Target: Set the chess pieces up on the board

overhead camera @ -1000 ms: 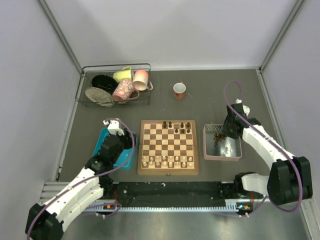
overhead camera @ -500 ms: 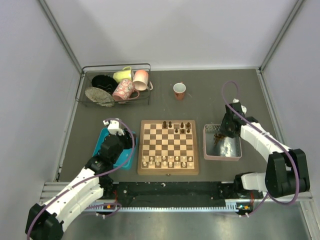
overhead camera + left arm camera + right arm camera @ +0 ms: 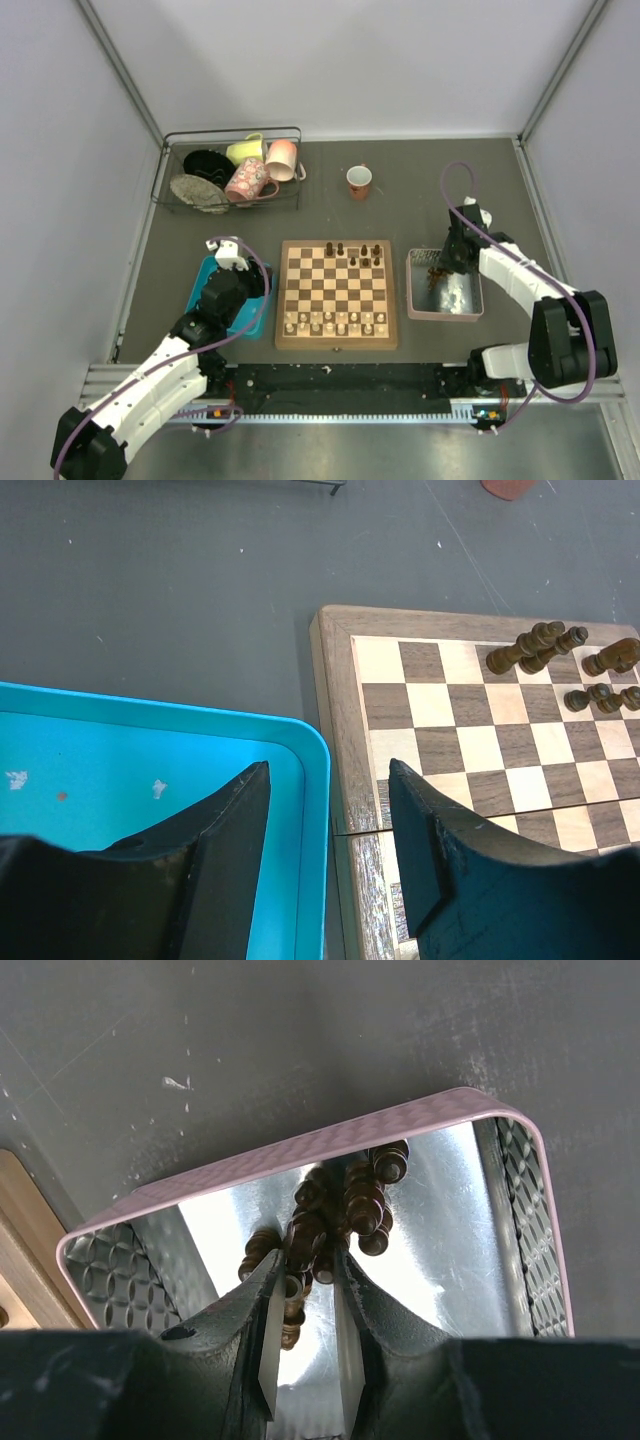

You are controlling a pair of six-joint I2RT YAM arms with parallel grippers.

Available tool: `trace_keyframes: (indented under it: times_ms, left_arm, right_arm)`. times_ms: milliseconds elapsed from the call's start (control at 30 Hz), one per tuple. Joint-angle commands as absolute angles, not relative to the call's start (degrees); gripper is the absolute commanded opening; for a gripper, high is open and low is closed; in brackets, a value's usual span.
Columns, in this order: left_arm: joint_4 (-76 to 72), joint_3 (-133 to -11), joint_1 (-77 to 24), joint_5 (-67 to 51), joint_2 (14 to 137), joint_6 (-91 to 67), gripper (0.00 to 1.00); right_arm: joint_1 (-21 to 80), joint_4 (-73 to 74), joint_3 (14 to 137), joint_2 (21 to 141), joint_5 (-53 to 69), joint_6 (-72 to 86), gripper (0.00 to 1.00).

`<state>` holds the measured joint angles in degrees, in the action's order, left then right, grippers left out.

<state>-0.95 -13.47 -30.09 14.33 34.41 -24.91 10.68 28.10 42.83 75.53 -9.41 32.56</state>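
Note:
The board (image 3: 281, 296) lies at the table's middle. Several dark chess pieces (image 3: 352, 252) stand on its far rows, also seen in the left wrist view (image 3: 535, 648). More dark pieces (image 3: 362, 1200) lie heaped in the far corner of the pink-rimmed grey tray (image 3: 300, 1150), right of the board (image 3: 445, 312). My right gripper (image 3: 305, 1270) is low in that tray, its jaws narrowly open with the near end of the heap between them. My left gripper (image 3: 328, 780) is half open and empty, hovering over the blue tray's (image 3: 150, 760) right rim and the board's left frame (image 3: 335, 680).
Pale chessmen (image 3: 335, 322) fill the board's near rows. A wire rack (image 3: 232, 170) with mugs and a bowl stands at the back left. A red and white cup (image 3: 359, 181) stands behind the board. Walls close in left, right and back.
My right gripper has moved left and toward the far corner of the grey tray, coming down over the heap of dark pieces. The left arm has not moved.

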Motion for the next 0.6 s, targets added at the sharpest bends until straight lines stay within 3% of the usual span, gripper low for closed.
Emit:
trace_keyframes:
  times_ms: [0, 567]
  left_arm:
    - [-4.3, -13.1, -30.0, 13.7, 34.4, -24.2, 0.56]
    - [-4.4, -13.1, -30.0, 13.6, 34.4, -24.1, 0.55]
  right_arm:
    - [10.2, 27.1, 44.4, 77.2, -10.1, 31.7, 0.25]
    - [10.2, 27.1, 44.0, 75.8, -10.1, 30.8, 0.04]
